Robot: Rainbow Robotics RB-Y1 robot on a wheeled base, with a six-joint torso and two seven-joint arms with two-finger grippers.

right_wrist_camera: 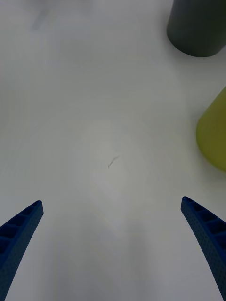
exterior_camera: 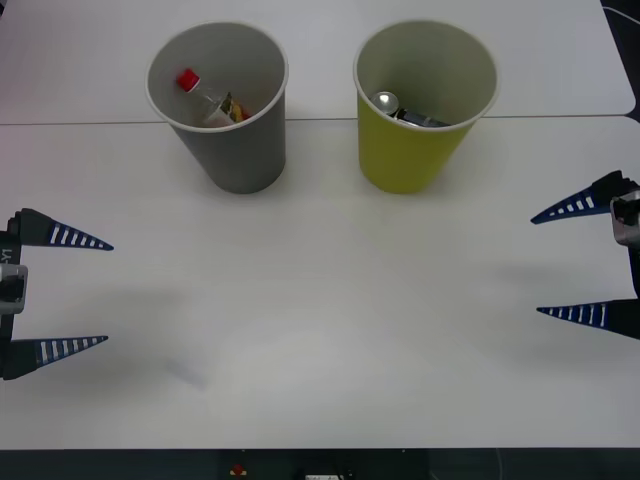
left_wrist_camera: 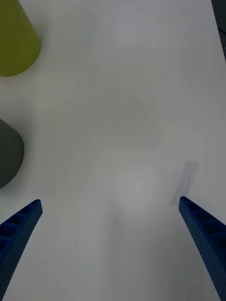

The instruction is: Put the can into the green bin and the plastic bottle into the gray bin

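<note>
The gray bin [exterior_camera: 232, 150] stands upright at the back left of the table, and the plastic bottle [exterior_camera: 207, 100] with its red cap lies inside it. To its right stands the green bin [exterior_camera: 410, 155], holding the can [exterior_camera: 400, 108] with its silver top up. My left gripper [exterior_camera: 108, 293] hovers open at the table's left edge, nothing between its fingers. At the right edge my right gripper [exterior_camera: 534, 266] is open and empty too. The right wrist view shows the gray bin [right_wrist_camera: 197, 26] and the green bin [right_wrist_camera: 214, 134]; the left wrist view shows the green bin [left_wrist_camera: 14, 42] and gray bin [left_wrist_camera: 8, 153].
The white table [exterior_camera: 320, 330] stretches bare between the two grippers and in front of the bins. A seam [exterior_camera: 90, 123] runs across it at the bins' level. A faint dark scuff [right_wrist_camera: 113, 162] marks the surface in the right wrist view.
</note>
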